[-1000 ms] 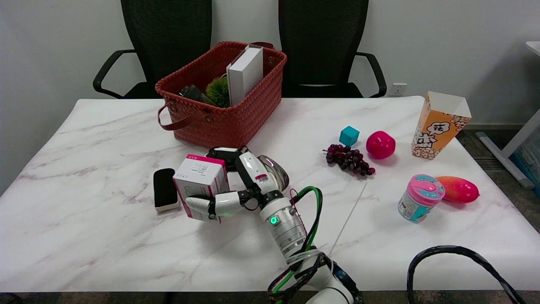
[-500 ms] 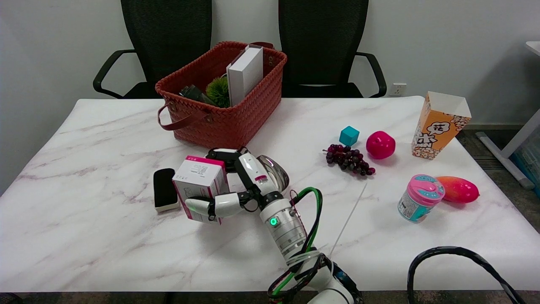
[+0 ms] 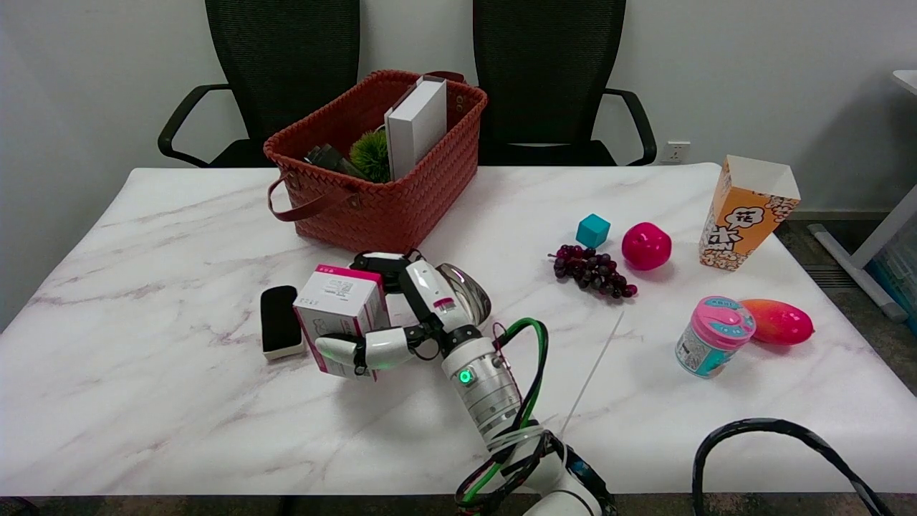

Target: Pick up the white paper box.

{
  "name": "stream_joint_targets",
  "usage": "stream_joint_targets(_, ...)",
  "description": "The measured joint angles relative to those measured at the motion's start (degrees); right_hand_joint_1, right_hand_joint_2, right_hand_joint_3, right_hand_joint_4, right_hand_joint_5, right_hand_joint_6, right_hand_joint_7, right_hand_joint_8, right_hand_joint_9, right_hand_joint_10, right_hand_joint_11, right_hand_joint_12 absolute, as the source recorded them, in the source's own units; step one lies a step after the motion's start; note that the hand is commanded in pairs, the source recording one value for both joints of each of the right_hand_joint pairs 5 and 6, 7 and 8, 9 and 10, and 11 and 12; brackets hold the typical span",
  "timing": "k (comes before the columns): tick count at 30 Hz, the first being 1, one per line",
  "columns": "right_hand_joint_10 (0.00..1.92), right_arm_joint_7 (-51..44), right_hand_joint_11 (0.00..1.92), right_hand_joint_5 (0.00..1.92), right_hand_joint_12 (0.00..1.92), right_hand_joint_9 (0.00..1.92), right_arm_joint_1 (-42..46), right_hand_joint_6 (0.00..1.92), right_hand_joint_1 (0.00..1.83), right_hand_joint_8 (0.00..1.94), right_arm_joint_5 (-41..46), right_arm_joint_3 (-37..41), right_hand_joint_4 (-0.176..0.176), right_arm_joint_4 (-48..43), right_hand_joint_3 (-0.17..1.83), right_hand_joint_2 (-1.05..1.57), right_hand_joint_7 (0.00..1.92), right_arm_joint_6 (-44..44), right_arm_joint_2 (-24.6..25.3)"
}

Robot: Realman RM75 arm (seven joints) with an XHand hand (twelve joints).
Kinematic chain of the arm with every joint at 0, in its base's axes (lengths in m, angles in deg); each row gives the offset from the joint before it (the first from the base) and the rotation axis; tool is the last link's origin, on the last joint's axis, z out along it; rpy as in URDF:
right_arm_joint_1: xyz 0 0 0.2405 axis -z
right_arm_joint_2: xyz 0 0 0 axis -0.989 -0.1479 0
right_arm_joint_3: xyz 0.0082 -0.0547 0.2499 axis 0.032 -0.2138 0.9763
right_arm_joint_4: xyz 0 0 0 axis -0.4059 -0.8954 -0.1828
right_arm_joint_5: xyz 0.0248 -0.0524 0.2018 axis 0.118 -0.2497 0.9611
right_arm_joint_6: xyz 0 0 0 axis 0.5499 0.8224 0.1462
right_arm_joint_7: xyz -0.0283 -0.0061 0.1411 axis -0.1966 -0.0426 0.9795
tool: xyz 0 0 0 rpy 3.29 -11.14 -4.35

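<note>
The right hand (image 3: 401, 315) reached in from the near edge of the marble table (image 3: 143, 387) and gripped the white paper box (image 3: 339, 309), a white carton with magenta edges: a thumb-like finger wrapped across its near face while other fingers (image 3: 376, 261) closed on its far side. The box sat slightly tilted in that grip, towards the near side of the table from the woven red basket (image 3: 380, 193); whether its base still touched the table could not be told. Just left of the box lay a black eraser block with a white base (image 3: 279, 321). Well to the right of the box stood a pink-lidded tub (image 3: 713, 337), with a red-orange mango (image 3: 779, 322) just beside it. Farther back on that side were a bunch of dark grapes (image 3: 593, 271), a red apple (image 3: 646, 246) and a teal cube (image 3: 593, 231), then an orange popcorn carton (image 3: 747, 212). Beyond the box, the basket held a white book-shaped box (image 3: 415, 125) standing on end and a green tuft (image 3: 370, 154). Two black office chairs (image 3: 548, 79) stood behind the table.
</note>
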Motion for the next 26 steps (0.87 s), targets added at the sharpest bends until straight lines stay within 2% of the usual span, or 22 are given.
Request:
stream_joint_targets(14, 1.11, 0.20, 0.82, 0.86, 0.82, 1.11, -1.62, 0.86, 1.12, 1.20, 0.09, 0.71, 0.000, -2.75, 0.63, 0.57, 1.20, -0.41, -1.82)
stream_joint_targets(26, 1.11, 0.70, 0.80, 0.82, 0.80, 1.11, -9.95, 0.82, 1.13, 1.19, 4.27, 4.06, 0.000, -9.17, 0.65, 0.54, 1.19, -9.71, -6.72)
